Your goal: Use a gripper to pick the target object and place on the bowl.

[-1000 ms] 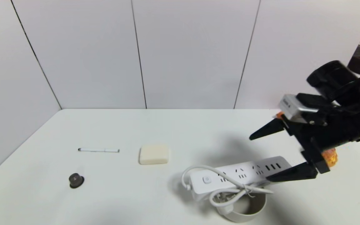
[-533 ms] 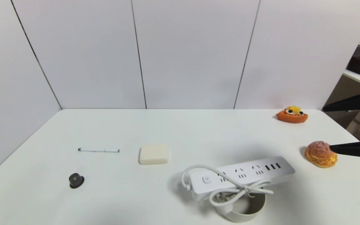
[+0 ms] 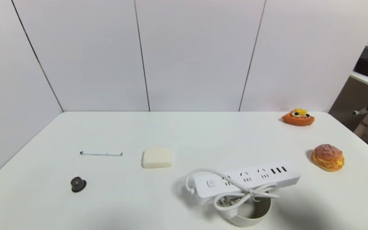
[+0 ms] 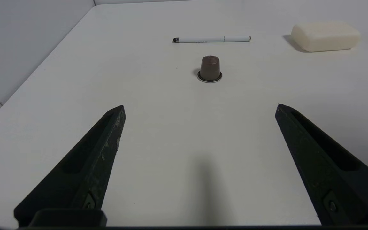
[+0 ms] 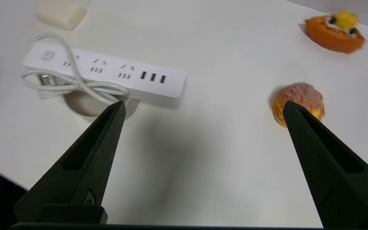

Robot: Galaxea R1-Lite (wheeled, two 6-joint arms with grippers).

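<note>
Right claw [image 5: 203, 107], fingers spread wide and empty, now withdrawn to the desk's [image 3: 177, 134] right edge, having released the power strip [image 3: 247, 180]; strip lies across the bowl [image 3: 251, 214], cord bundled over the rim; placement appears complete; left claw [image 4: 200, 107] parked wide.

Power strip [image 3: 247, 182]: smooth white plastic, slight sheen. Bowl [image 3: 251, 215]: matt beige. Worktop [image 3: 184, 134]: smooth matt white. Left gripper [image 4: 200, 107] jaws: matt black, scuffed. Cream block [image 3: 157, 157]: matt
</note>
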